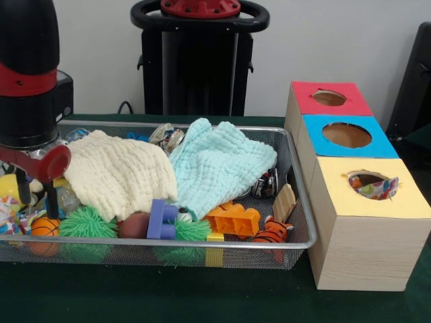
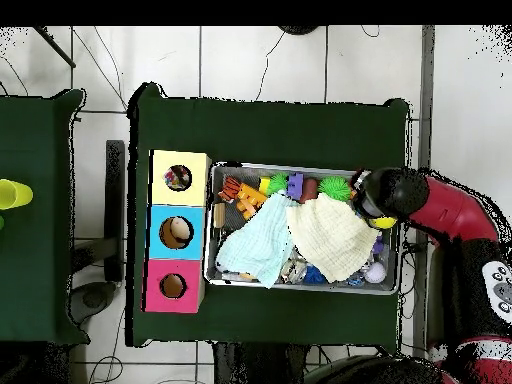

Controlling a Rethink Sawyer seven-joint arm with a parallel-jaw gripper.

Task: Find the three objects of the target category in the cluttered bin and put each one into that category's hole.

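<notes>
Two cloths, a cream one (image 1: 118, 173) and a mint one (image 1: 219, 165), cover the wire-mesh bin (image 1: 296, 239); the gripper (image 1: 37, 185) dips into its end farthest from the three-holed wooden box (image 1: 350, 222), finger spread hidden. Overhead, the red arm (image 2: 440, 205) reaches over that bin end; grip unreadable.

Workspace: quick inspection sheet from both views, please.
Surface: green table cover, bare in front of the bin.
Job's things: mesh bin full; box with red, blue and yellow holes beside it.
Clutter: cream cloth and teal cloth cover most toys; orange block, green spiky ball exposed.
Grippers: gripper low over the bin's end; open or shut unclear.
Cables: cable behind the table.
Surroundings: tiled floor, second table.
</notes>
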